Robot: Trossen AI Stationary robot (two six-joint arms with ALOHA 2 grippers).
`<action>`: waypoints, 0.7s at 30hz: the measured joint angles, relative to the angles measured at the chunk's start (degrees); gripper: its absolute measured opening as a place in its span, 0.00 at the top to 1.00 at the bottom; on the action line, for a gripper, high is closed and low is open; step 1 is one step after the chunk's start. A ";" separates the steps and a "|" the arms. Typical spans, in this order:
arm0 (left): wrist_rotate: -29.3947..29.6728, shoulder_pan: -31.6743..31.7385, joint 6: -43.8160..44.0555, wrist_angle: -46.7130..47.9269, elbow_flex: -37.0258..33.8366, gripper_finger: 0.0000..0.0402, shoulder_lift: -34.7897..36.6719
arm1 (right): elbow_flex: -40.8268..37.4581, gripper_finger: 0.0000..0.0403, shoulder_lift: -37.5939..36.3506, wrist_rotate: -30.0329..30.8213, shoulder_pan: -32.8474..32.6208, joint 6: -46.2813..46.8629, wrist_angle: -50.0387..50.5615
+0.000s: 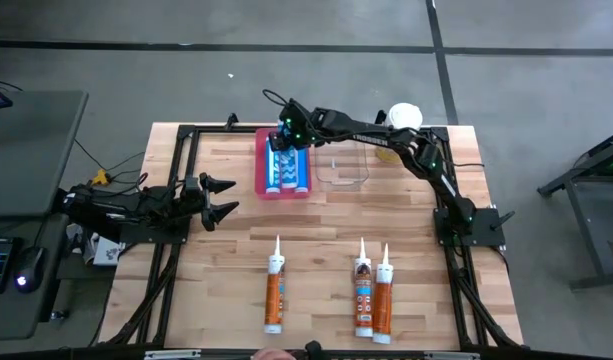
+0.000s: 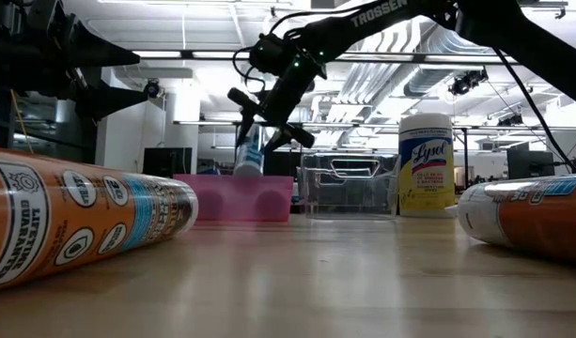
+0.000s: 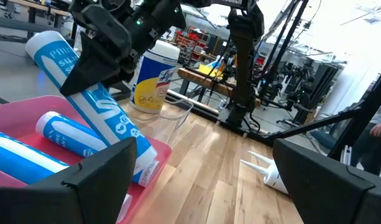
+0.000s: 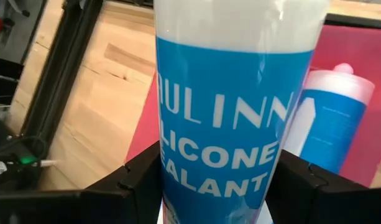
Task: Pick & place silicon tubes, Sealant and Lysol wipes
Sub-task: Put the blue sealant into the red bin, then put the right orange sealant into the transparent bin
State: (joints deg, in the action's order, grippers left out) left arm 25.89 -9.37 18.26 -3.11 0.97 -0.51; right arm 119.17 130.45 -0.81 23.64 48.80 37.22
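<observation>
While the right arm reaches across the far side of the worktop (image 1: 316, 220), its right gripper (image 1: 286, 135) stands over the pink tray (image 1: 261, 165), its fingers closed partway on a blue silicone sealant tube (image 4: 230, 137). The right wrist view shows that tube filling the gap between the two dark fingers, one on each side of its blue label. In the low view the tube (image 2: 248, 150) hangs tilted from the gripper, its lower end down at the tray's rim; the left wrist view shows that end resting inside the tray, beside the other blue tubes (image 3: 66, 134) lying flat there — at least two of them.

Just beside the tray, on its right in the high view, sits a clear plastic container (image 1: 344, 170). The Lysol wipes (image 2: 427, 164) stand upright past that container at the far right corner of the worktop, well apart from both grippers.

Three orange cartridges (image 1: 275, 290) lie on the near half of the worktop, nozzles pointing away toward the tray — one apart on the left, two close together on the right.

The left gripper (image 1: 221, 197) waits at the worktop's left edge, fingers spread wide and holding nothing.
</observation>
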 joint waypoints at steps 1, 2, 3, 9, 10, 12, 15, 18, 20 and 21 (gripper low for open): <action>0.00 -0.01 0.01 0.00 0.01 0.08 0.00 | 0.00 0.47 0.00 0.14 -0.02 0.00 0.05; 0.00 0.00 0.02 0.00 0.02 0.08 0.02 | 0.00 0.47 0.00 0.44 -0.06 -0.02 -0.15; 0.00 0.00 0.00 0.00 0.00 0.08 0.01 | 0.00 0.45 0.00 0.81 -0.08 -0.04 -0.26; 0.04 0.00 0.02 0.00 0.02 0.08 0.02 | 0.00 0.29 0.00 0.85 -0.17 0.09 -0.58; 0.04 -0.02 0.02 0.00 0.00 0.08 0.02 | 0.00 0.29 0.00 0.82 -0.25 0.07 -0.59; 0.06 -0.02 0.02 -0.01 0.01 0.08 0.02 | 0.00 0.28 0.00 0.96 -0.39 0.11 -0.51; 0.09 -0.02 0.00 -0.01 0.00 0.08 0.02 | 0.00 0.27 0.00 1.19 -0.44 0.13 -0.42; 0.09 0.00 0.02 -0.02 0.00 0.08 0.02 | 0.00 0.27 0.00 1.25 -0.91 0.20 -0.51; 0.09 0.00 0.02 -0.02 0.00 0.08 0.02 | 0.00 0.27 -0.20 1.26 -1.33 0.22 -0.66; 0.09 -0.01 0.00 -0.02 0.00 0.08 0.02 | 0.00 0.27 -0.40 1.19 -1.63 0.22 -0.81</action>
State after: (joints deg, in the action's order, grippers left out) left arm 25.98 -9.38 18.26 -3.14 0.97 -0.49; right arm 119.17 130.05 0.38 22.01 49.01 36.41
